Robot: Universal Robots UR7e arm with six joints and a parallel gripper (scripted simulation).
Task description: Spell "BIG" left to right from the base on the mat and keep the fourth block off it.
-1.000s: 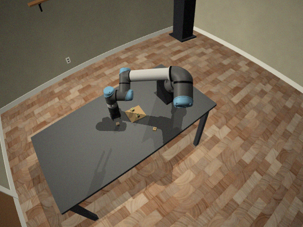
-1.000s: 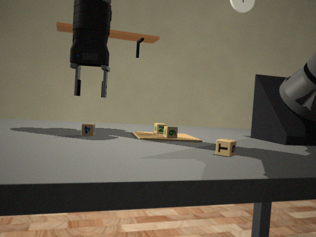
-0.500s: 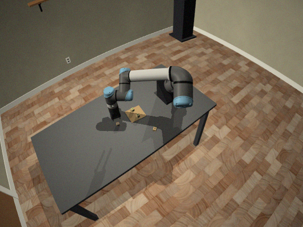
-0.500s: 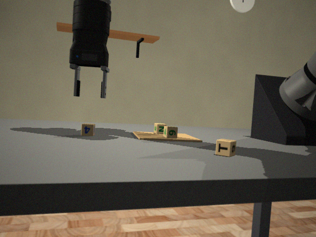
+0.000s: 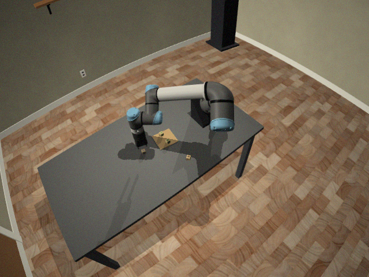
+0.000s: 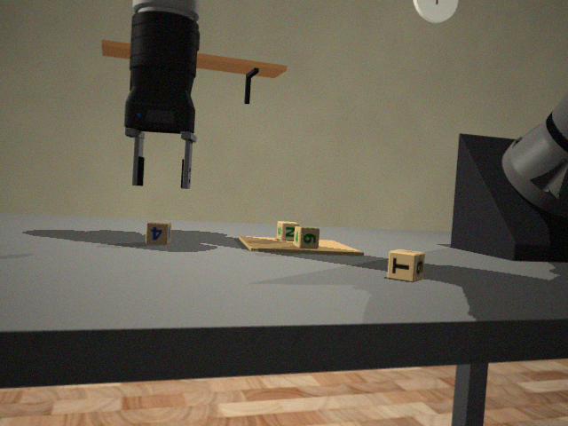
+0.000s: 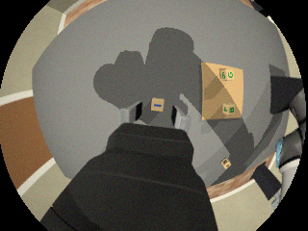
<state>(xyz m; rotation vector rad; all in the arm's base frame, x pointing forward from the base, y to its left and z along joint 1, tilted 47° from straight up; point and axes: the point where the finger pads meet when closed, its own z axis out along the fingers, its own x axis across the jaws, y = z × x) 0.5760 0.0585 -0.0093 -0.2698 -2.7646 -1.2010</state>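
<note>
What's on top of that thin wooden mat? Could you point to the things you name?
Two small blocks with green markings [image 5: 168, 141] [image 6: 306, 238] [image 7: 228, 109] [image 5: 161, 133] [image 6: 287, 230] [image 7: 227, 74] sit apart on the mat [image 5: 162, 146] [image 6: 339, 248] [image 7: 212, 91]. Their undersides, and the mat beneath them, are covered.

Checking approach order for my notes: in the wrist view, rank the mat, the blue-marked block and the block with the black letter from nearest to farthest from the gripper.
Gripper, nearest first:
1. Blue-marked block: just beyond the fingertips.
2. Mat: to the right.
3. Black-letter block: lower right.
</note>
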